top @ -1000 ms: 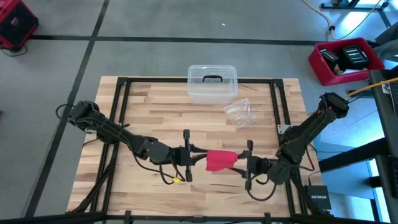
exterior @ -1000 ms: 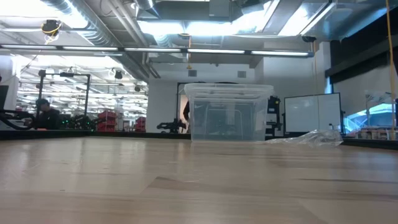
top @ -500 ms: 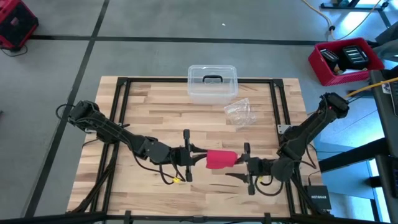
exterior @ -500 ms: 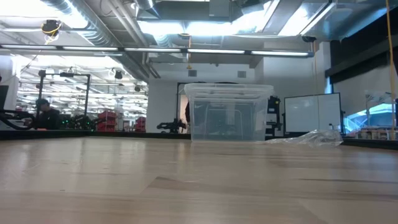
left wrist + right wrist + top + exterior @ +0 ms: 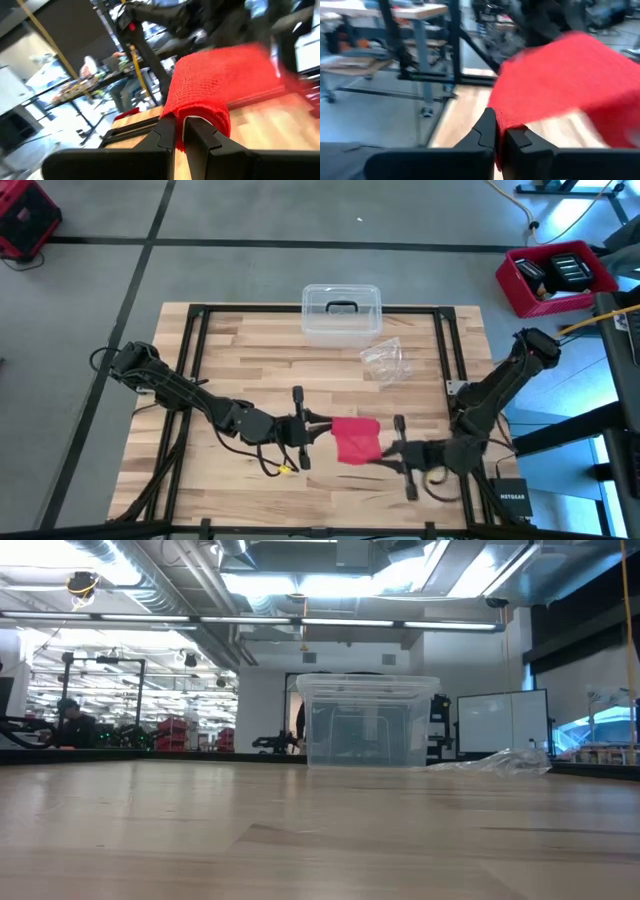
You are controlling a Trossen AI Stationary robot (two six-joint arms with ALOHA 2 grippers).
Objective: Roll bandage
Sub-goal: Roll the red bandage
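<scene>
The bandage point(image 5: 355, 440) is a bright red piece of soft fabric held above the table's near middle, between my two grippers. My left gripper point(image 5: 320, 426) reaches in from the left and is shut on its left end. My right gripper point(image 5: 386, 453) reaches in from the right and is shut on its right end. Each wrist view is partly filled by the red fabric, the bandage point(image 5: 220, 80) in the left one and the bandage point(image 5: 565, 75) in the right one. The low view shows neither the grippers nor the bandage. My left gripper pinches the bandage's left end point(image 5: 197, 114) between its two fingers, which lie about level and come from the table's left. The fabric bunches over the fingertips and spreads away from them, clear of the table. My right gripper pinches the bandage's right end at its lower edge point(image 5: 512, 119) between its two fingers, coming about level from the table's right. One layer or several, I cannot tell. The fabric hangs clear of the wood.
A clear plastic box point(image 5: 341, 313) with a dark handle stands at the table's far edge. A crinkled clear wrapper point(image 5: 384, 361) lies to its near right. A black frame point(image 5: 196, 340) runs along the table's sides. Bare wood lies between the box and the grippers.
My right gripper has shut on the bandage's right end and drifted slightly toward the table's near edge. The bandage now shows wider and squarer than the narrow bundle it was, its right part drawn nearer. My left gripper has kept its hold.
</scene>
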